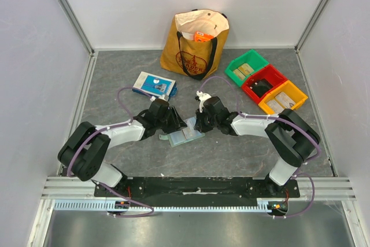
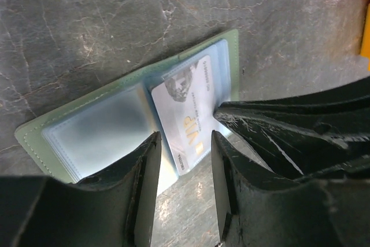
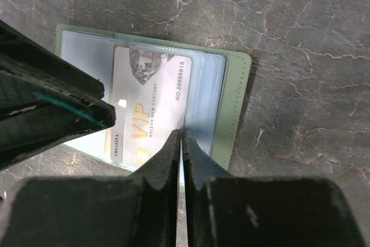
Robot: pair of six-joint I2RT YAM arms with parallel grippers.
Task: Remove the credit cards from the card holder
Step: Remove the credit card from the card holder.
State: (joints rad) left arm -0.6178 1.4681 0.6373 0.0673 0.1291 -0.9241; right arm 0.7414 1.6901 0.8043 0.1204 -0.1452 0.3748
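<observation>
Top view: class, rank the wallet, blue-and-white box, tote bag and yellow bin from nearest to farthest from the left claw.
1. Wallet, at the left claw.
2. Blue-and-white box, just behind.
3. Tote bag, back wall.
4. Yellow bin, far right.

Black joints, white links on left arm (image 1: pixel 110 137) and right arm (image 1: pixel 272 128); purple cables (image 1: pixel 119 99) looped along; scuffed black fingers (image 2: pixel 141 189); flat black base plate (image 1: pixel 196 186).

A mustard-yellow tote bag (image 1: pixel 193 47) with black handles stands at top centre on the grey marbled table (image 1: pixel 231 154), an orange packet (image 1: pixel 202 36) showing inside. Left of centre lies a blue-and-white flat box (image 1: pixel 154 84). At upper right, a green bin (image 1: pixel 247 66), red bin (image 1: pixel 263 83) and yellow bin (image 1: pixel 282 97) sit in a diagonal row.
</observation>
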